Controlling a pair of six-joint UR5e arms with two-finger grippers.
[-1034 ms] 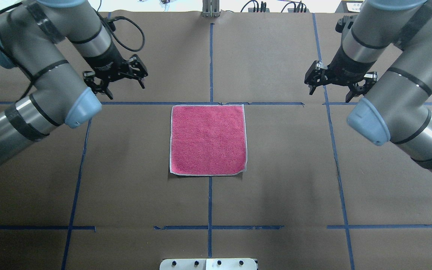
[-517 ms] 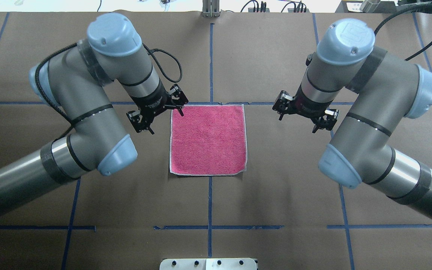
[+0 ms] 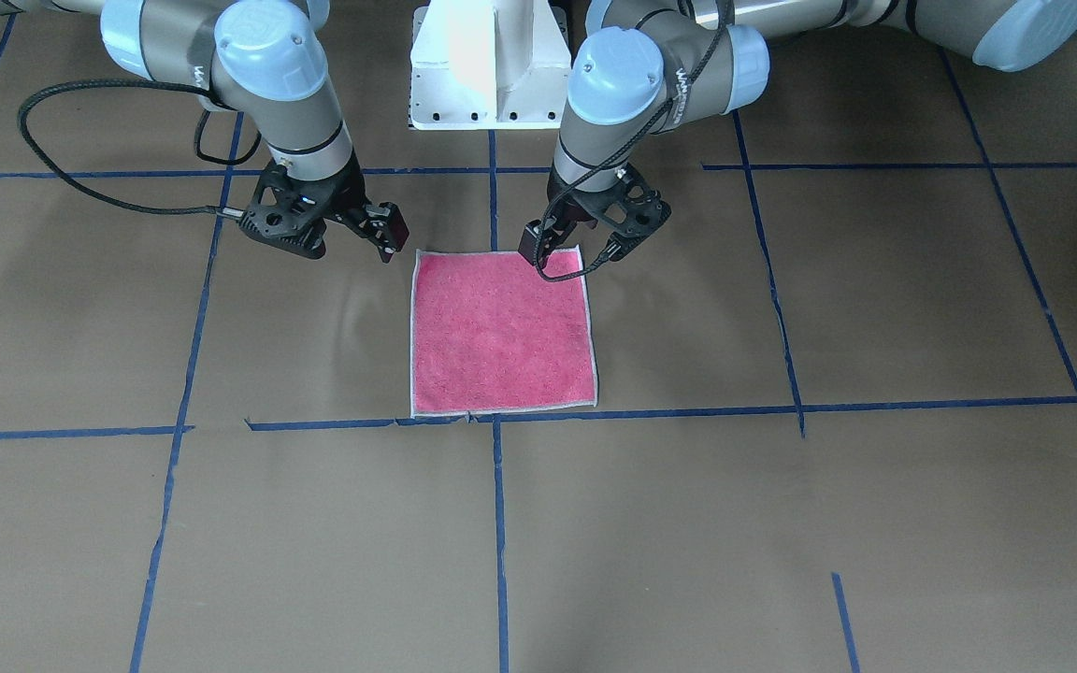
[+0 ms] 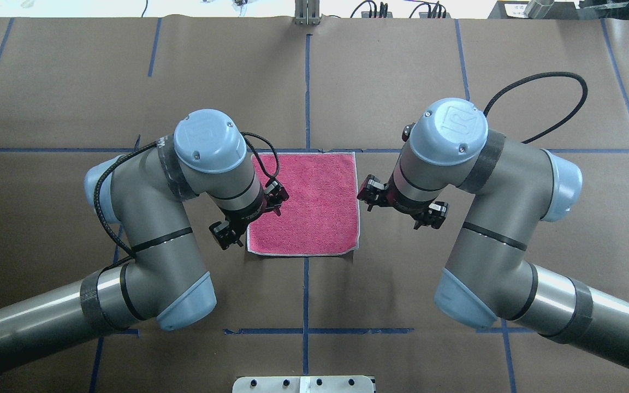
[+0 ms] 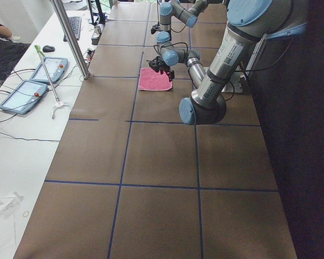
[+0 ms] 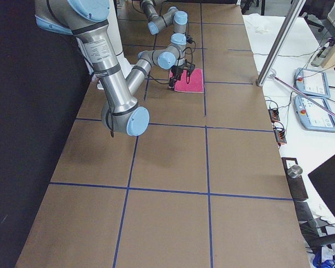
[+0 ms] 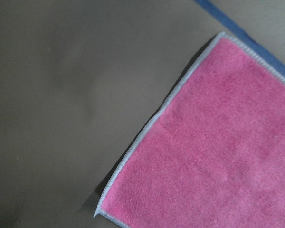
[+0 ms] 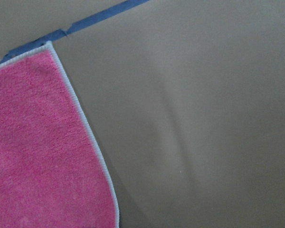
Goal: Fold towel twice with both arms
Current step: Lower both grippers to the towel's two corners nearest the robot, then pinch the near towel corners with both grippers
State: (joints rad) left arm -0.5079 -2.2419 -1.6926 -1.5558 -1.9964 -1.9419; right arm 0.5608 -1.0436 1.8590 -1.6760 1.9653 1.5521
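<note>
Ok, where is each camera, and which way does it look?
Front: across the table, facing the robot; right arm, left arm, white base.
Overhead: behind the robot, looking down; both arms.
Left side: table's left end, looking along it; left arm near.
Right side: table's right end; right arm near.
Left wrist: looks down at the towel's left edge; no body shows.
Right wrist: same, right edge.
Shared: every view shows the pink towel.

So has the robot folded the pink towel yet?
Not yet. Done: nothing, the towel lies flat, pink side up. In hand: the left claw and the right claw hang open at its two sides, neither gripping it. To do: grab it and make both folds.
</note>
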